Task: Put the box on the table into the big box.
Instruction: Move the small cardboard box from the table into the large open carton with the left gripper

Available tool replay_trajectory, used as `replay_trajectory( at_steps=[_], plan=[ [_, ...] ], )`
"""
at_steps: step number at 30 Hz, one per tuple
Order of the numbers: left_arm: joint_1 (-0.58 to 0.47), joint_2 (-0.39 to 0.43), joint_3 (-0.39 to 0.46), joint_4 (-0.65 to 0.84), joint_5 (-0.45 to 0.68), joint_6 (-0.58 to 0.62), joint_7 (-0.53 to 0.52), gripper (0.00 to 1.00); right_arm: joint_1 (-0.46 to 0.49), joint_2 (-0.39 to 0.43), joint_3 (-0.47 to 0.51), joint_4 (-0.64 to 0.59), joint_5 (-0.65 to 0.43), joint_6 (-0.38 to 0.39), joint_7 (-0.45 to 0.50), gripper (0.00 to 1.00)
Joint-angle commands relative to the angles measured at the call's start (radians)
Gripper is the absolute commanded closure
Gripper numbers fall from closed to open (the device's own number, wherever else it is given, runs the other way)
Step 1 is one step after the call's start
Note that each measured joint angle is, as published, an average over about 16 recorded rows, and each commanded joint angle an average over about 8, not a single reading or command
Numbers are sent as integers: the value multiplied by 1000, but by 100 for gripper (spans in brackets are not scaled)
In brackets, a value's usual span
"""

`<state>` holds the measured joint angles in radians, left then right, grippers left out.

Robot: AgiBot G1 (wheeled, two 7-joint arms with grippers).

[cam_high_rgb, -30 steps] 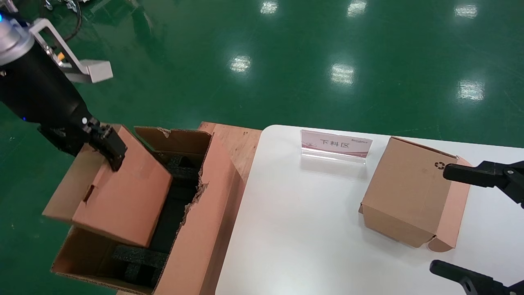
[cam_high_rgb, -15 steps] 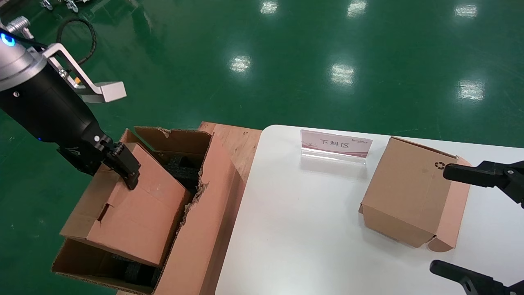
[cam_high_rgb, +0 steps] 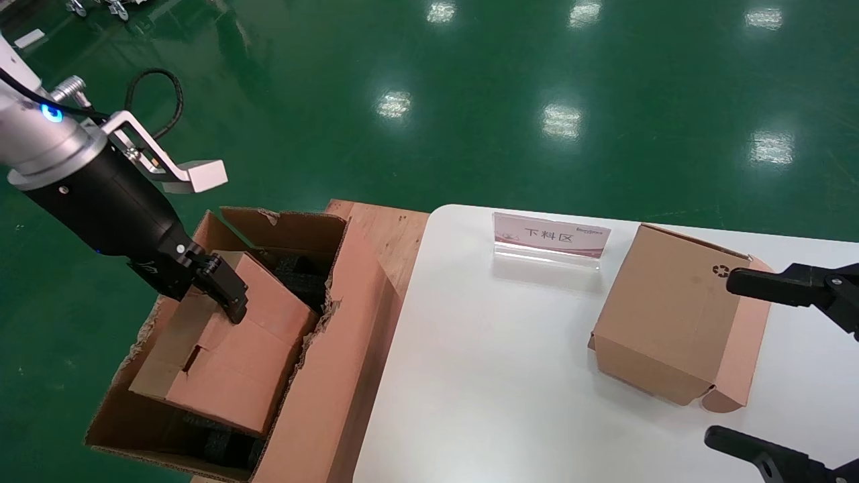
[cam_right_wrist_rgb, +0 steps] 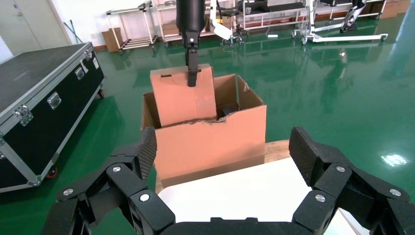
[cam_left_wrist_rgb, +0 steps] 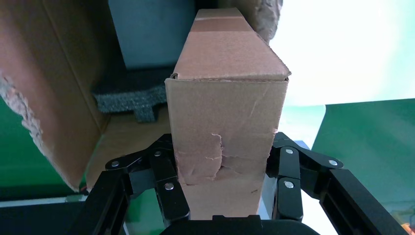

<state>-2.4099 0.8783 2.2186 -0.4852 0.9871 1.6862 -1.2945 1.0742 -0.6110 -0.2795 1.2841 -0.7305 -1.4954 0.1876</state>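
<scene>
- The left gripper (cam_high_rgb: 225,295) has its fingers (cam_left_wrist_rgb: 169,188) closed on the far upper edge of the box (cam_high_rgb: 228,352), one finger on each face, as the left wrist view shows.
- The box hangs tilted and is partly inside the big box (cam_high_rgb: 322,376); its low end is below the torn rim, its held end is above it.
- I judge the step in hand is lowering and release. To do it well, bring the box down slowly until its low edge rests on the black foam blocks (cam_high_rgb: 298,278), then let the high end follow so it lies flat.
- Keep it away from the ragged wall of the big box, because a corner could catch there and twist the box in the grip.
- Open the fingers only when the weight is carried from below.
- The right gripper (cam_right_wrist_rgb: 222,161) is idle with fingers wide apart and holding nothing, over the counter (cam_high_rgb: 483,376) beside the big box, near the carton with the recycling symbol (cam_high_rgb: 671,315).
</scene>
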Motion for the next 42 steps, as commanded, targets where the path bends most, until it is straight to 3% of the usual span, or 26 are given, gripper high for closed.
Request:
replay_trajectory(
  at_steps=[1,14,42],
  plan=[
    [20,0,-3,18,-2,-11,24,100,0,0,0,0,0,0,0,0],
    [105,30,-5,132,5,-53,94,100,0,0,0,0,0,0,0,0],
    [193,9,-6,256,30,-218,102,100,0,0,0,0,0,0,0,0]
  ],
)
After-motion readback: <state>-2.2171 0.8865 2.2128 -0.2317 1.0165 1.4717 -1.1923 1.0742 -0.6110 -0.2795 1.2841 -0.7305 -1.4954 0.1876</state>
